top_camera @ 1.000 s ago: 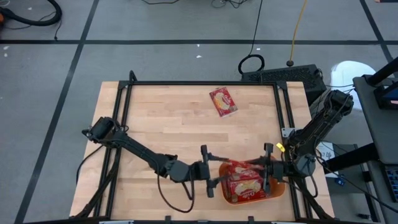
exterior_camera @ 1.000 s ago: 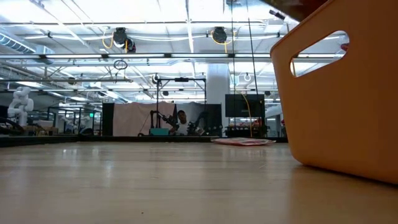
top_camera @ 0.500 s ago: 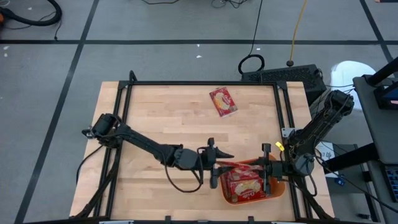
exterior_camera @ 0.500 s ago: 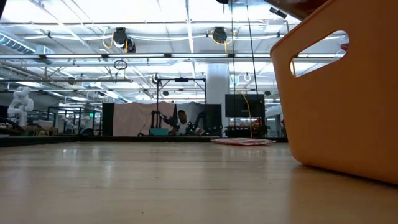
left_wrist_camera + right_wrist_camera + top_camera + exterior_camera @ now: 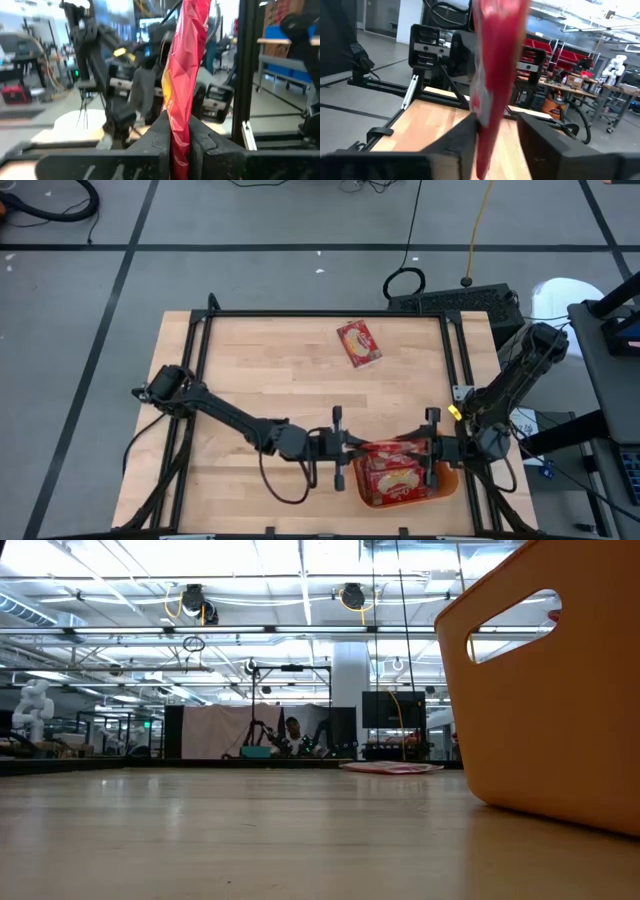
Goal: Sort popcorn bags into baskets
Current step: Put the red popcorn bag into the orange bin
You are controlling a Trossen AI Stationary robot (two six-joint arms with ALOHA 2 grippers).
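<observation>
A red popcorn bag point(image 5: 385, 447) hangs on edge between my two grippers, over the far rim of the orange basket point(image 5: 448, 485) at the table's near right. My left gripper point(image 5: 350, 448) is shut on its left end. My right gripper point(image 5: 420, 448) stands open, with the bag's right end point(image 5: 492, 75) between its spread fingers. In the basket lie more red bags point(image 5: 395, 478) with cream labels. One further bag point(image 5: 359, 343) lies flat near the table's far edge. My left gripper pinches the bag's left end point(image 5: 179, 125) between its two fingers, coming level from the table's left. The bag stands on edge, clear of the table, and reaches on toward the right gripper. My right gripper: the bag's edge lies close to one finger point(image 5: 462, 137); whether they touch, I cannot tell.
The basket's wall point(image 5: 540, 700) with its handle slot fills the right of the low view. The lone bag point(image 5: 390, 768) shows far off on the wood. Bare table point(image 5: 260, 370) lies left and centre. Black frame rails point(image 5: 455, 350) run along the table's sides.
My left gripper has swung slightly toward the far edge and back, then shut on the left end of the bag. The bag stays over the basket's far rim, and the right arm has kept its place.
</observation>
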